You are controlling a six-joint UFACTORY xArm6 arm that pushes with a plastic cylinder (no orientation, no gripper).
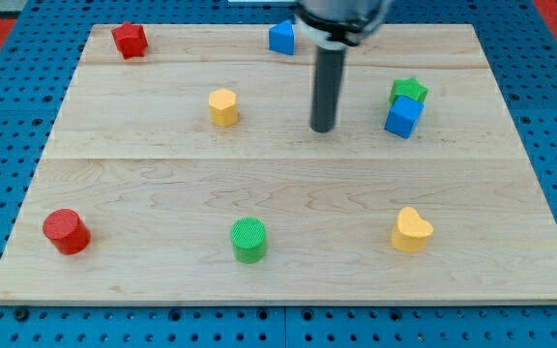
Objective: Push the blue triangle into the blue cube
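The blue triangle (281, 37) sits near the top edge of the wooden board (162, 164), just left of the arm. The blue cube (403, 117) lies at the view's right, touching a green star (410, 91) just above it. My tip (323, 128) rests on the board between the two, well below and right of the blue triangle and about a block's width and a half left of the blue cube. It touches no block.
A red star-shaped block (130, 40) is at the top left. A yellow hexagon (223, 106) is left of my tip. A red cylinder (66, 232), a green cylinder (249, 240) and a yellow heart (412, 230) line the bottom.
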